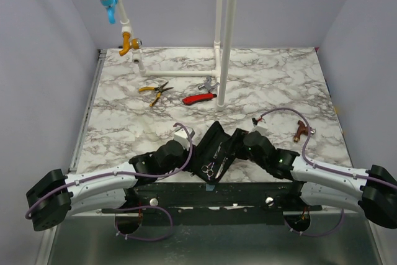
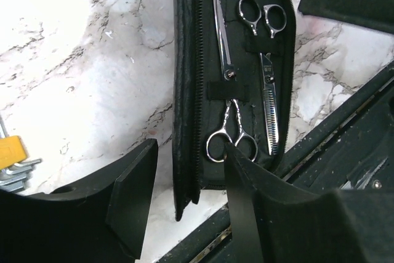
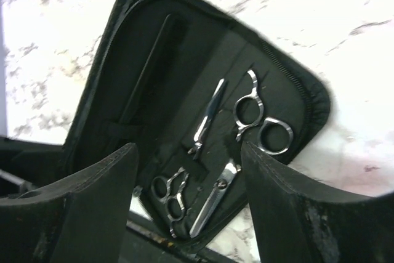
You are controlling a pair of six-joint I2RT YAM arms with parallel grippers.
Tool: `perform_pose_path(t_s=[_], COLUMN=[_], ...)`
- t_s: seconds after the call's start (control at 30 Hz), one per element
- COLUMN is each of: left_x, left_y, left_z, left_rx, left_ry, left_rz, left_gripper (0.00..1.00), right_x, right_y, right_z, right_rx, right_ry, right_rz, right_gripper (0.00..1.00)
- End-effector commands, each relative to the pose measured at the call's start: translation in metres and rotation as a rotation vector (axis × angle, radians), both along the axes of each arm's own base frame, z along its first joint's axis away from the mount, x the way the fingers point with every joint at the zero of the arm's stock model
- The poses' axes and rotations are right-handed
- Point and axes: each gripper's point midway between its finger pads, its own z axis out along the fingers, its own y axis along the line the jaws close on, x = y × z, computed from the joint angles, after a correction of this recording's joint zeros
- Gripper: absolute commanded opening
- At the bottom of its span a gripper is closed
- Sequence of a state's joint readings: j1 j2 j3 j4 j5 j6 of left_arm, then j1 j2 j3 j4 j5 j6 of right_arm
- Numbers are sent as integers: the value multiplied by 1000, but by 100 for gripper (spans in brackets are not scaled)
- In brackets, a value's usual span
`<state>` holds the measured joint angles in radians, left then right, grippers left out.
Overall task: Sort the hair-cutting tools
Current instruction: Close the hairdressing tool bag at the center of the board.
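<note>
Scissors (image 2: 229,100) of plain silver steel lie strapped in an open black zip case (image 1: 218,144) at the 6 o'clock edge of the marble table (image 1: 279,85). Toothed thinning shears (image 2: 269,100) sit just beside them at 3 o'clock in our left wrist view. A long black comb (image 3: 146,75) sits in the case's other half. Our left gripper (image 2: 184,155) stands partly open, one finger on each side of the case's zip edge. Our right gripper (image 3: 184,149) hangs wide over the case. Yellow-handled pliers (image 1: 155,93) and a red-handled tool (image 1: 198,98) rest side by side toward 12 o'clock.
</note>
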<state>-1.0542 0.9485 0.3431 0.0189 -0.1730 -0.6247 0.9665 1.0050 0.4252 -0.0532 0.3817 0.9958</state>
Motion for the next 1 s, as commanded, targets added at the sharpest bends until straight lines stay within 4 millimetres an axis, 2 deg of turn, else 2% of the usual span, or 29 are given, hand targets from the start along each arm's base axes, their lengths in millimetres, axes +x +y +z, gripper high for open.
perform_pose_path(t_s=[0.0, 0.1, 0.33, 0.47, 0.6, 0.8, 0.97], left_x=[3, -1, -17, -28, -38, -49, -36], left_y=[-6, -10, -19, -31, -42, -56, -37], left_z=[18, 26, 37, 38, 37, 43, 40], left_rx=[-25, -58, -119, -106, -78, -69, -38], left_ry=[-78, -93, -110, -114, -115, -145, -142], left_rz=[-46, -81, -162, -239, -293, -353, -208], left_gripper=[52, 54, 54, 54, 53, 53, 58], right_x=[-16, -18, -6, 3, 10, -2, -12], right_y=[30, 44, 58, 61, 51, 32, 16], right_z=[10, 20, 39, 29, 13, -16, -36], right_rx=[194, 306, 374, 328, 275, 223, 195], right_ry=[49, 82, 71, 113, 161, 224, 248], right_rz=[110, 141, 130, 110, 67, 56, 41], right_gripper=[75, 84, 87, 87, 85, 69, 52])
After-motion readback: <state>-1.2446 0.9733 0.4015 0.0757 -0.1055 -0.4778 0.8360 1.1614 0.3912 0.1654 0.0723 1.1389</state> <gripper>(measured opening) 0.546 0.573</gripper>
